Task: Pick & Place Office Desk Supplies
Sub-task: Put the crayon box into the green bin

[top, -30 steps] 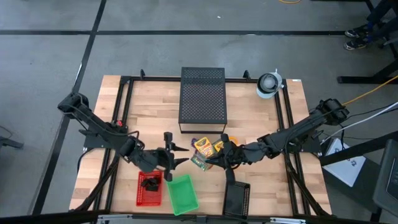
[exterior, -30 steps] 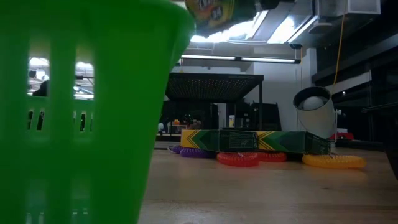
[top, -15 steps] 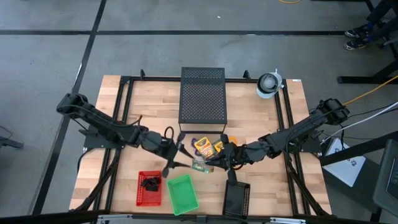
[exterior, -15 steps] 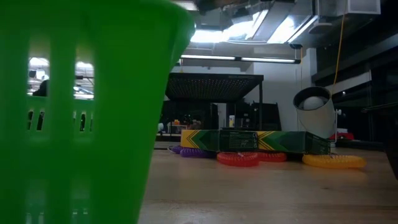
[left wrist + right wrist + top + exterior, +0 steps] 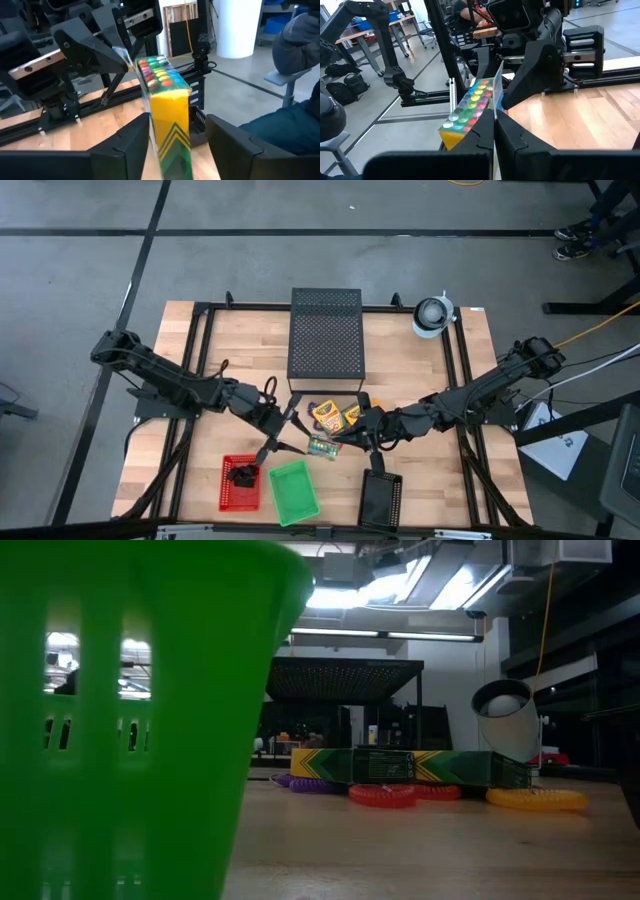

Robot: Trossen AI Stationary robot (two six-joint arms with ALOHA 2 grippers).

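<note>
A yellow-and-green crayon box point(image 5: 169, 107) hangs above the table's near middle, its open end showing the coloured crayon tips point(image 5: 470, 105). My right gripper point(image 5: 493, 131) is shut on its lid flap. My left gripper point(image 5: 179, 142) is open, one finger on either side of the box's lower part, reaching in from the table's left point(image 5: 283, 432). Two more crayon boxes point(image 5: 336, 415) lie flat on the table beside purple and orange rings point(image 5: 313, 404). In the low view a crayon box point(image 5: 400, 765) and rings point(image 5: 382, 796) rest on the wood. My right gripper pinches the box's thin opened lid flap point(image 5: 496, 92) between its two fingers, coming nearly level from the table's right. The box is lifted clear of the table, tilted. My left gripper: one finger point(image 5: 131, 142) stands close against the box's side; I cannot tell whether it touches.
A red basket point(image 5: 240, 483) with black clips, a green basket point(image 5: 294, 491) and a black basket point(image 5: 380, 499) stand along the near edge. The large black perforated box point(image 5: 325, 345) stands at the far middle, a white roll point(image 5: 433, 315) at the far right.
My left gripper has moved a little toward the near edge and the right, and turned level until its fingers stand around the crayon box. The box, held by my right gripper, has left the top of the low view.
</note>
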